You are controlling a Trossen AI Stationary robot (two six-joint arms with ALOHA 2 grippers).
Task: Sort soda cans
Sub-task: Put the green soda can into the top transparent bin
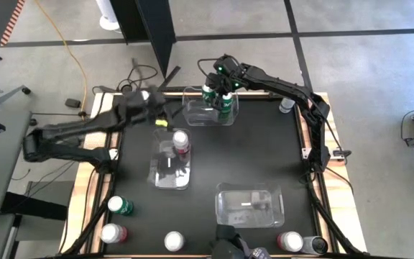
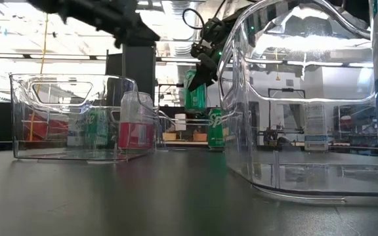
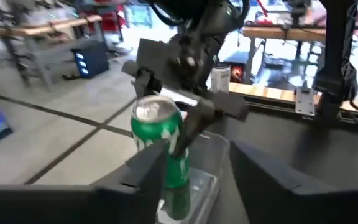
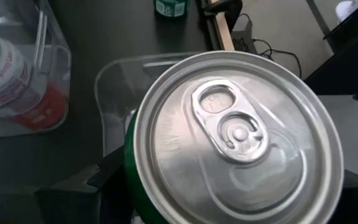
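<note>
The left gripper (image 1: 153,104) hangs over the table's far-left part, just beside the far bin (image 1: 192,119). Its fingers are partly apart and hold nothing, so I judge it is between picks.

Toward the near-left corner three cans wait unsorted. They are a loose green can (image 1: 119,206), a loose red can (image 1: 112,232) and, on the near edge, a plain can (image 1: 174,241) whose colour I cannot tell.

The middle bin (image 1: 165,178), left of centre, holds one binned red can (image 1: 182,142) upright at its far end. This looks like the bin for reds.

The far bin, at the far edge, has one standing green can (image 2: 215,128) in it. The right gripper (image 3: 166,109) is clamped on the held green can (image 2: 195,95), upright above that bin. It seems about to set it down beside its like.

The near bin (image 1: 268,216), by the near edge, holds nothing and is probably meant for the dark cans.

At the near-right corner stand a corner red can (image 1: 290,241) and a dark can (image 1: 315,244), touching or nearly so. Alone by the far-right corner is an edge can (image 1: 286,106), its colour unclear.

Count in view:
- Green cans: four.
- Red cans: three.
- Dark cans: one for certain.
- Undetermined cans: two.
- That makes ten cans in all.
- Bins: three.
- Grippers: two.
</note>
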